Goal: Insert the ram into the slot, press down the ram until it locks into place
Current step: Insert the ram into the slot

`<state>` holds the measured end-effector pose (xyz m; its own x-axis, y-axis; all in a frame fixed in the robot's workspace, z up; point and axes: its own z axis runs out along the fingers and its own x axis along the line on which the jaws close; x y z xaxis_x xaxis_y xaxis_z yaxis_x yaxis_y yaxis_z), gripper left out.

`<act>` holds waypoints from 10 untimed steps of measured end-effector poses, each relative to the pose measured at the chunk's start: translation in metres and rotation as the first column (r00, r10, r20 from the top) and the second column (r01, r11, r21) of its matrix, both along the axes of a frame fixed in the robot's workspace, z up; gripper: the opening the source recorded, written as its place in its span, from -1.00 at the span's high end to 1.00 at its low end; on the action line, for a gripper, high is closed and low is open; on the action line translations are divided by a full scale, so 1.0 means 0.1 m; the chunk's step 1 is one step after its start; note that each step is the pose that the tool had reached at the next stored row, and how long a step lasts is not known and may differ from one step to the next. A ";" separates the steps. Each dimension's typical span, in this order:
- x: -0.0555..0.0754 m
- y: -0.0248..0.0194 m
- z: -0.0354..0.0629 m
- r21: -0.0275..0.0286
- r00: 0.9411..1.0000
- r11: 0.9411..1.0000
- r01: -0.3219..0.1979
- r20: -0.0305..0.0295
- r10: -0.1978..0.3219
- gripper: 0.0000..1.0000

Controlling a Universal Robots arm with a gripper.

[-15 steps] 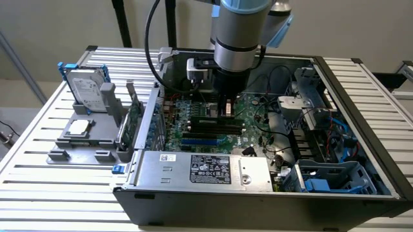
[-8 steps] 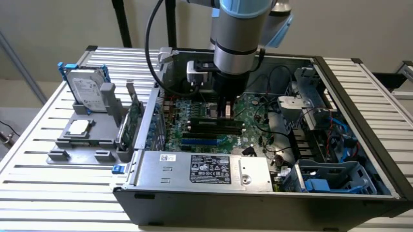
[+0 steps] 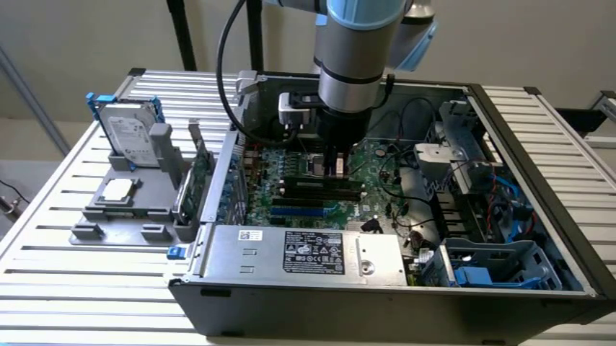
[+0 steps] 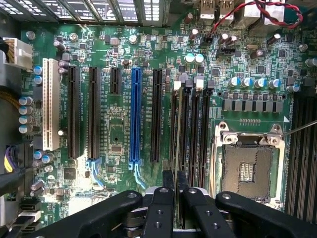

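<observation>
The gripper (image 4: 175, 181) is closed on the thin ram (image 4: 174, 134). The ram stands on its edge in a black slot (image 4: 177, 106) on the green board (image 4: 116, 126).

A silver-grey cylindrical arm (image 3: 348, 72) with pale blue joint caps (image 3: 364, 11), a black cable (image 3: 224, 72) looping beside it, and a black, screw-studded end effector (image 4: 175, 183).

Gripper (image 4: 175, 176) over the slot (image 4: 177, 124)

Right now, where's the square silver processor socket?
Wrist view: the square silver processor socket sits on the green motherboard, next to the long black memory slots, on their side away from the blue socket.
</observation>
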<state>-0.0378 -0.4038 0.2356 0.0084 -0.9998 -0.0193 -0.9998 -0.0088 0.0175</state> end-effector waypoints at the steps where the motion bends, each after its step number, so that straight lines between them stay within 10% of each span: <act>1: 0.00 0.000 -0.001 0.000 1.000 1.000 0.000 0.000 0.000 0.73; 10: 0.00 0.000 -0.015 -0.003 1.000 1.000 -0.011 0.000 0.011 0.73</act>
<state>-0.0378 -0.4038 0.2341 0.0194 -0.9997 -0.0160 -0.9997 -0.0197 0.0176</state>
